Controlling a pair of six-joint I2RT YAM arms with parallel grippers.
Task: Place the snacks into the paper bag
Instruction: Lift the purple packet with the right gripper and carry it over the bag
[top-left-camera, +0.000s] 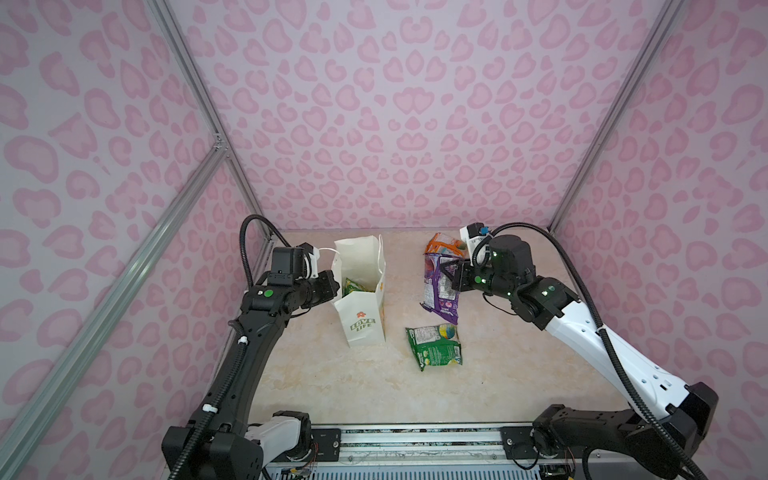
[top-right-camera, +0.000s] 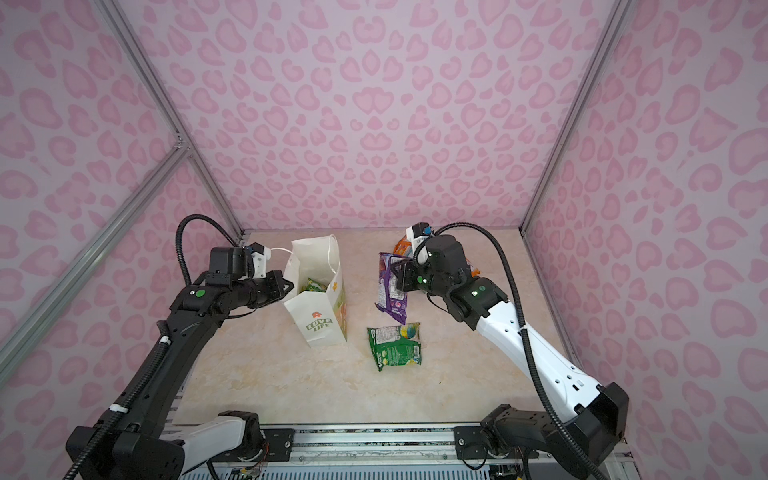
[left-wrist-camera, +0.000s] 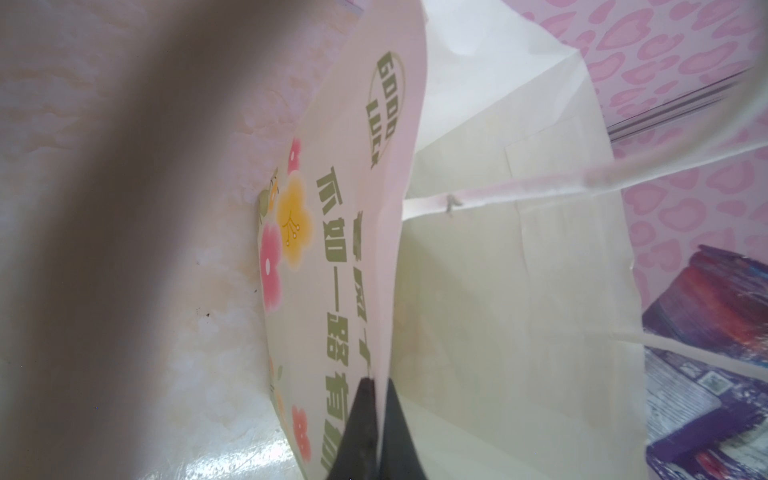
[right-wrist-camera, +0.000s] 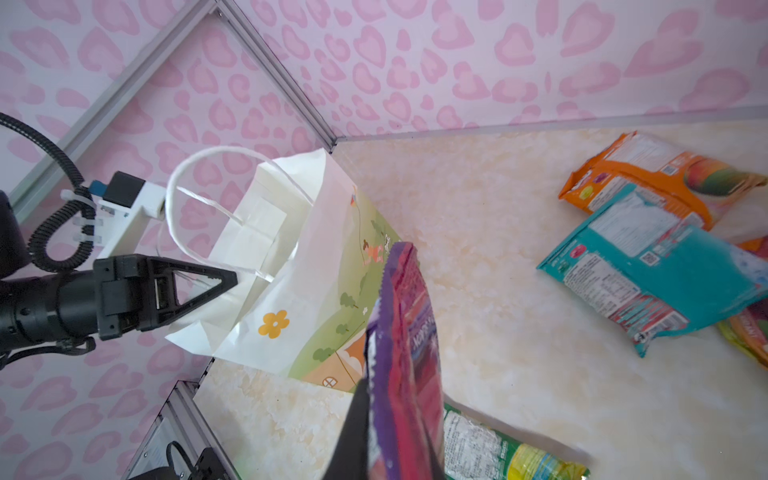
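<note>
The white paper bag (top-left-camera: 359, 320) (top-right-camera: 316, 311) stands open at the back left of the table, with a green snack (top-left-camera: 353, 286) inside. My left gripper (top-left-camera: 336, 286) (left-wrist-camera: 379, 380) is shut on the bag's left wall at the rim. My right gripper (top-left-camera: 448, 272) (right-wrist-camera: 395, 432) is shut on a purple snack (top-left-camera: 440, 291) (right-wrist-camera: 409, 332), which hangs above the table to the right of the bag. Another green snack (top-left-camera: 436, 347) (top-right-camera: 395, 347) lies flat in front of it. Orange (right-wrist-camera: 648, 174) and teal (right-wrist-camera: 656, 270) snacks lie behind the right wrist.
Pink patterned walls with aluminium posts (top-left-camera: 195, 87) close in the table on three sides. A metal rail (top-left-camera: 415, 440) runs along the front edge between the arm bases. The bag's cord handle (right-wrist-camera: 178, 199) loops near the left wrist camera.
</note>
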